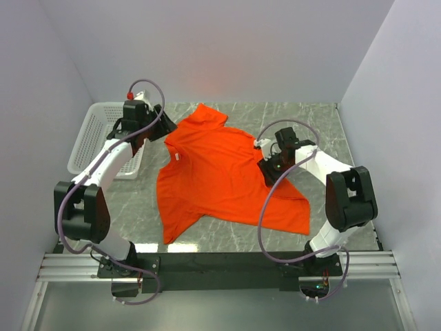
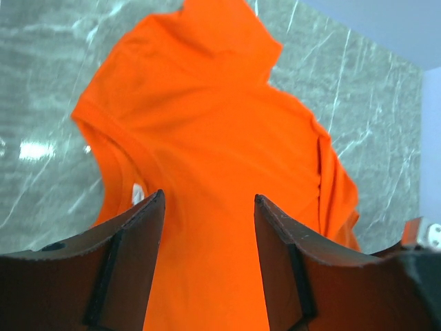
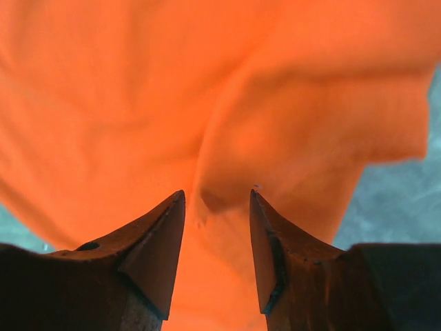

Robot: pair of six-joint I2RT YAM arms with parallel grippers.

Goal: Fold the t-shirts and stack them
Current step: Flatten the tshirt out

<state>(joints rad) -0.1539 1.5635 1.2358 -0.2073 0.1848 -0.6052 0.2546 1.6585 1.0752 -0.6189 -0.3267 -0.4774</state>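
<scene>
The orange-red t-shirt (image 1: 220, 176) lies spread and rumpled on the marble table, one sleeve toward the back. My left gripper (image 1: 165, 127) is open at the shirt's left shoulder edge. In the left wrist view the left gripper (image 2: 209, 200) hangs over the shirt (image 2: 207, 117), with the white neck label (image 2: 136, 195) beside the left finger and nothing between the jaws. My right gripper (image 1: 267, 164) is over the shirt's right side. In the right wrist view the right gripper (image 3: 217, 194) is open close over the cloth (image 3: 138, 89), with a raised wrinkle between the tips.
A white mesh basket (image 1: 96, 134) stands at the far left beside the left arm. The grey marble table (image 1: 324, 131) shows bare to the right of the shirt and along the near edge. Walls close the back and both sides.
</scene>
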